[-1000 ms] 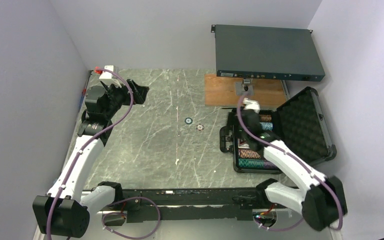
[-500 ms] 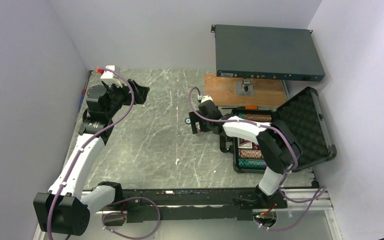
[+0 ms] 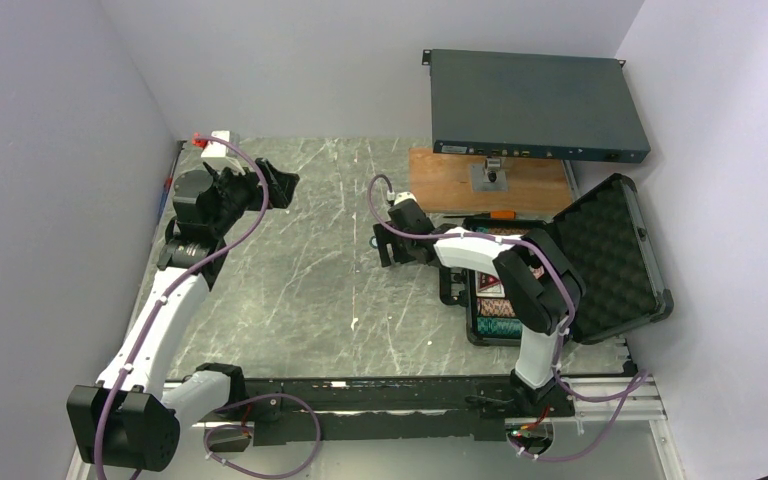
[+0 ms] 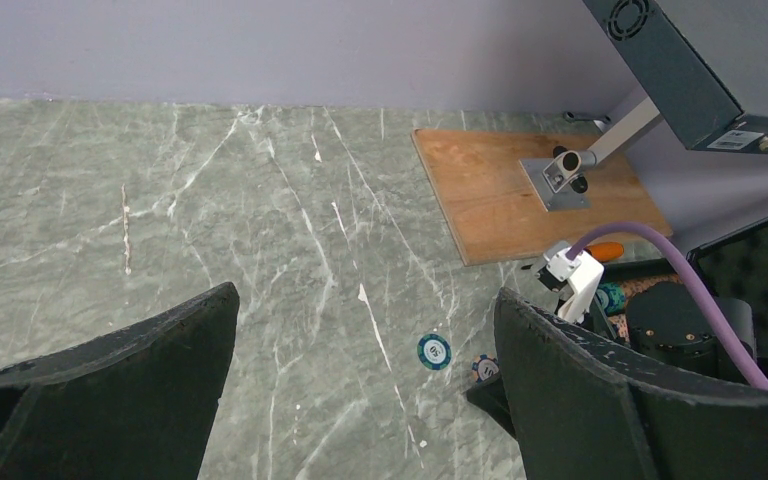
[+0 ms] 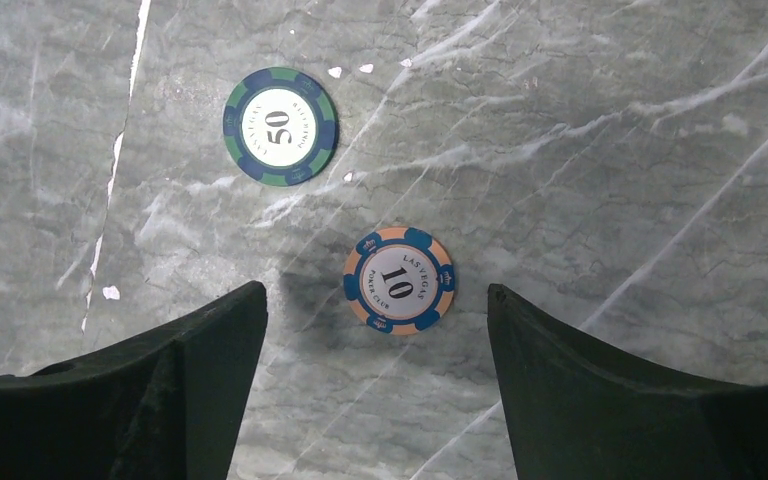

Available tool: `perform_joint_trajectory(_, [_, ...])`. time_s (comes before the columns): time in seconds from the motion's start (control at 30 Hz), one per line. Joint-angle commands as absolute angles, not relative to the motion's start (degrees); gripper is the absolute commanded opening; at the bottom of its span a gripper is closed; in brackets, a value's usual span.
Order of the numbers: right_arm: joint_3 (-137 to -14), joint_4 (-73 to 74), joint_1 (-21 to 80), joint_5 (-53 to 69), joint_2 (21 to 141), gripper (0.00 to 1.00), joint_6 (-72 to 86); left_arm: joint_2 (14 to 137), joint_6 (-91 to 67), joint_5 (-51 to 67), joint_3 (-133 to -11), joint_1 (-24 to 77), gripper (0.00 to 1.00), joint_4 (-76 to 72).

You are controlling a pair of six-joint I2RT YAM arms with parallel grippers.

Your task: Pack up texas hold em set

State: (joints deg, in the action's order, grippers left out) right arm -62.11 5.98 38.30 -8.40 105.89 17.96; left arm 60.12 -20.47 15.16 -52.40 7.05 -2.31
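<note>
Right wrist view: the orange-and-blue 10 chip [image 5: 399,280] lies flat on the bench [image 5: 610,150], straight below the right claw [image 5: 372,300]. It sits between the two fingers, a bit closer to the one on the picture's right. That claw is spread wide and grips nothing; whether the fingers touch the chip I cannot tell. The green-and-blue 50 chip [image 5: 280,126] sits near, beyond the fingertips toward the upper left, outside the gap. Chips are round with no long axis, so approach angle hardly matters. Likely next step: drop and pinch the 10. Top view: the open case [image 3: 605,255], chip rows inside and lid swung back, sits just right of the right claw. Right arm is nearer. The left claw [image 3: 278,185] is well apart at the bench's far left, spread wide, empty.
</note>
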Motion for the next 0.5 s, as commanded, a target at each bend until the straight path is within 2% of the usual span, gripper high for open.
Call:
perform_joint_trajectory(0.0, [-64.19, 5.09, 38.16, -9.30, 106.74, 0.80, 17.73, 59.95, -20.65, 16.00, -54.40, 6.86, 0.99, -4.57])
perform_joint_trajectory(0.1, [-64.45, 5.33, 38.13, -9.90, 107.19, 0.76, 17.55, 60.03, -20.65, 16.19, -54.40, 6.86, 0.99, -4.57])
perform_joint_trajectory(0.47, [-64.09, 4.55, 38.04, -10.68, 107.84, 0.75, 17.73, 60.95, -21.42, 17.13, -54.38, 6.86, 0.99, -4.91])
